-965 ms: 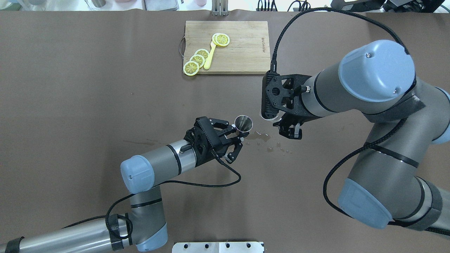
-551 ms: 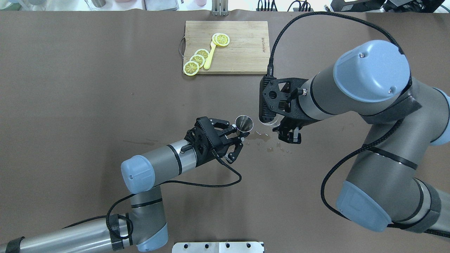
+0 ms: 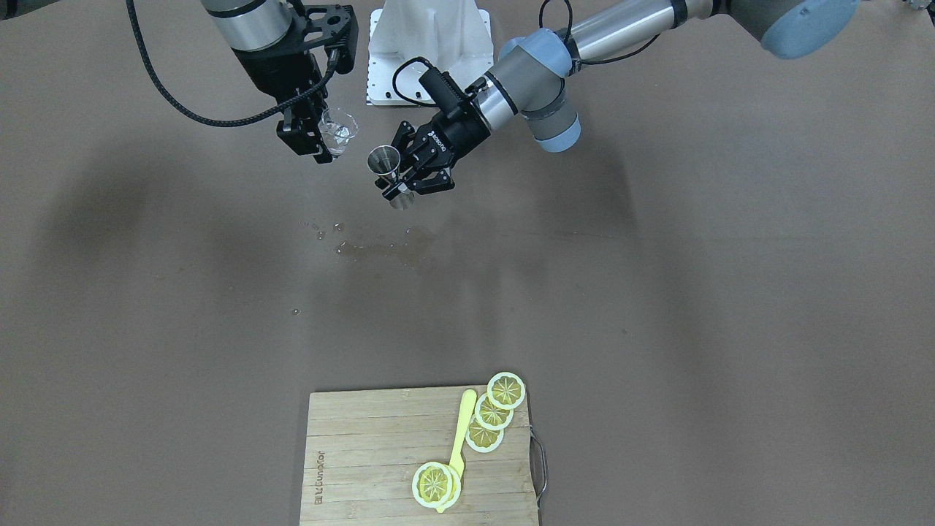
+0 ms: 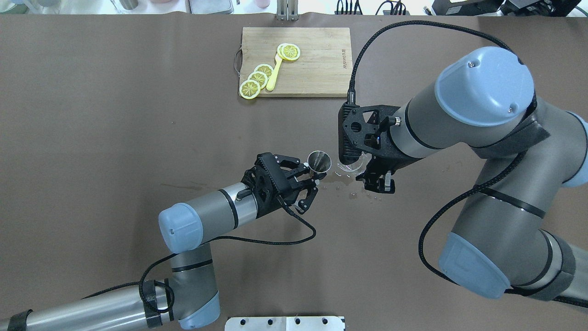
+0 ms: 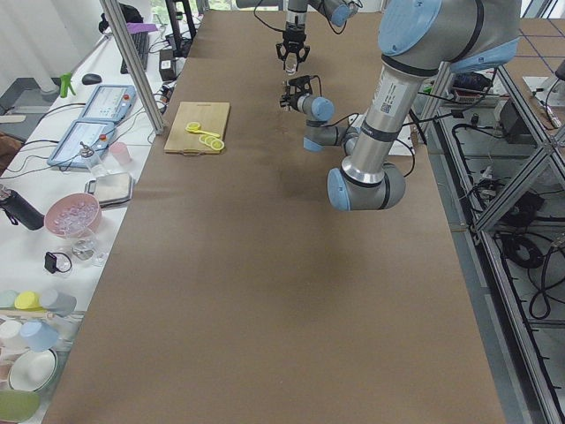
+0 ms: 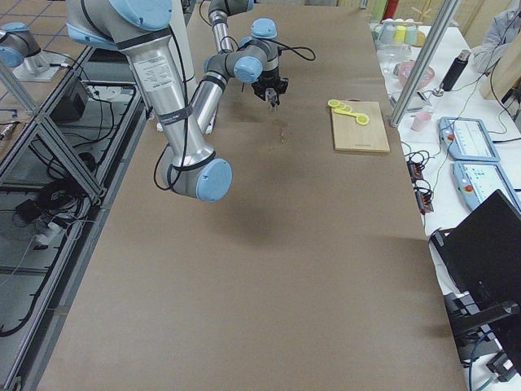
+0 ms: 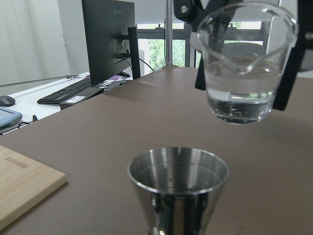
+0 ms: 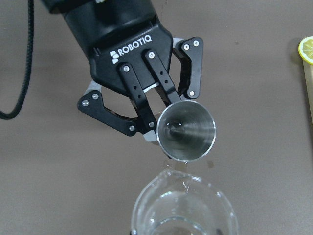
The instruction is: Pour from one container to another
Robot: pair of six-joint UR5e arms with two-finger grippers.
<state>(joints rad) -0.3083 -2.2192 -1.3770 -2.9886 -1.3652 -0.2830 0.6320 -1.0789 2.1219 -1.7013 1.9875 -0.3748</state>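
My left gripper (image 4: pixel 314 176) is shut on the waist of the silvery steel jigger (image 4: pixel 319 162), holding it upright above the table. In the right wrist view the jigger (image 8: pixel 187 130) shows its open cone from above, with the black fingers (image 8: pixel 146 105) on it. My right gripper (image 3: pixel 319 140) is shut on the small clear glass cup (image 3: pixel 338 130), which has water in it. In the left wrist view the cup (image 7: pixel 247 63) hangs just above and beyond the jigger's rim (image 7: pixel 178 171). In the overhead view most of the cup (image 4: pixel 351 165) is hidden under the right wrist.
A wet spill (image 3: pixel 387 248) spreads on the brown table below the two grippers. At the far side lies a wooden cutting board (image 4: pixel 321 73) with lemon slices (image 4: pixel 257 78) and a yellow utensil (image 4: pixel 274 73).
My right gripper has shifted a little toward the near side, carrying the glass cup. The left gripper and the jigger have stayed still.
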